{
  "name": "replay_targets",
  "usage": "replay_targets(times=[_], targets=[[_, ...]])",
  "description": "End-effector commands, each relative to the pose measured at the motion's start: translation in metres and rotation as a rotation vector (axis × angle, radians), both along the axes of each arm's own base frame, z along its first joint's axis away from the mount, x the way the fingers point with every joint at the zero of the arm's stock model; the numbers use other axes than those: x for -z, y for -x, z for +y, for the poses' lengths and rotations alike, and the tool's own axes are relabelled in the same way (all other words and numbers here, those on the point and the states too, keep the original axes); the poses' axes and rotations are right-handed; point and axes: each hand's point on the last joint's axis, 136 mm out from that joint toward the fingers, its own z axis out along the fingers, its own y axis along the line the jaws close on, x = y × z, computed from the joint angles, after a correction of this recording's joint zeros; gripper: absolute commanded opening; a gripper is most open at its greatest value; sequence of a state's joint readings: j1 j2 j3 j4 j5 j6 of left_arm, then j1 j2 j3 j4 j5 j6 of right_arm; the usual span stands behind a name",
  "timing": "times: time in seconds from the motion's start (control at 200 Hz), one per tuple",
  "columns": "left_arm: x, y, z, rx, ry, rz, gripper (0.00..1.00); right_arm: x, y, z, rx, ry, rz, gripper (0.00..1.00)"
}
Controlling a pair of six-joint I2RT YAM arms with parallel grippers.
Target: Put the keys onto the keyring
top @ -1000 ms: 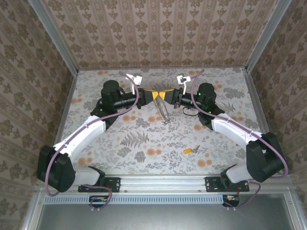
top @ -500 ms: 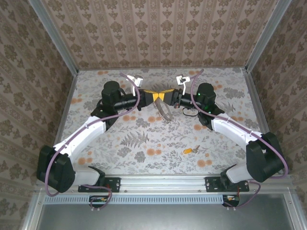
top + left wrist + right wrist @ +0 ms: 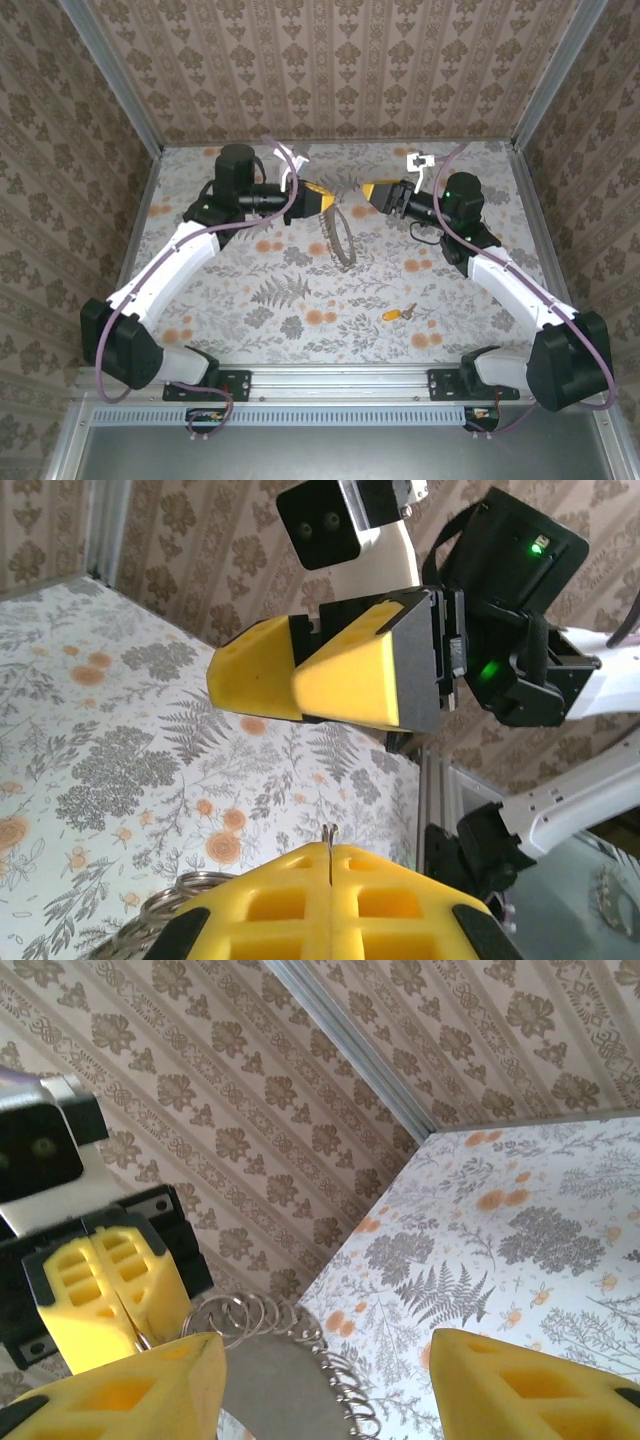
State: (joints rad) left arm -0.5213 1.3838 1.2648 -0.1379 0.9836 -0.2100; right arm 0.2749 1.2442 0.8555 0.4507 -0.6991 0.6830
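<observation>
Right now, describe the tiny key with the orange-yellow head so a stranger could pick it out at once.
Start at the floral-printed tabletop, near edge, right of centre, in the crook of the white right arm. There lies the tiny key with an orange-yellow head. Unlike the flat orange flower prints around it, it has a short silvery blade.

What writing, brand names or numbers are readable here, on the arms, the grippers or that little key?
None: no text can be read.
The left gripper, the right gripper and the keyring show no lettering.
The key is too small to tell.
The table bears only a flower print.
</observation>
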Motion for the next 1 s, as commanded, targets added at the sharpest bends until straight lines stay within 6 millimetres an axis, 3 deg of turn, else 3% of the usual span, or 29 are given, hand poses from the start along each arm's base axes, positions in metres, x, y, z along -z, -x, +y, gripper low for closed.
replay_targets(times=[0.0,0.32,0.64,0.995], targets=[[0.003,0.014,0.003,0.098,-0.048,-0.011,0.00,0.001,0.012,0.004,-0.058,0.020,0.001,0.57],[0.010,0.005,0.000,0.120,-0.080,0.000,0.00,-0.007,0.028,0.021,-0.190,0.034,-0.057,0.54],[0.013,0.002,-0.003,0.123,-0.081,0.011,0.00,-0.007,0.031,0.040,-0.258,0.041,-0.065,0.37],[0.012,0.003,-0.003,0.129,-0.075,0.011,0.00,-0.005,0.037,0.052,-0.295,0.050,-0.066,0.32]])
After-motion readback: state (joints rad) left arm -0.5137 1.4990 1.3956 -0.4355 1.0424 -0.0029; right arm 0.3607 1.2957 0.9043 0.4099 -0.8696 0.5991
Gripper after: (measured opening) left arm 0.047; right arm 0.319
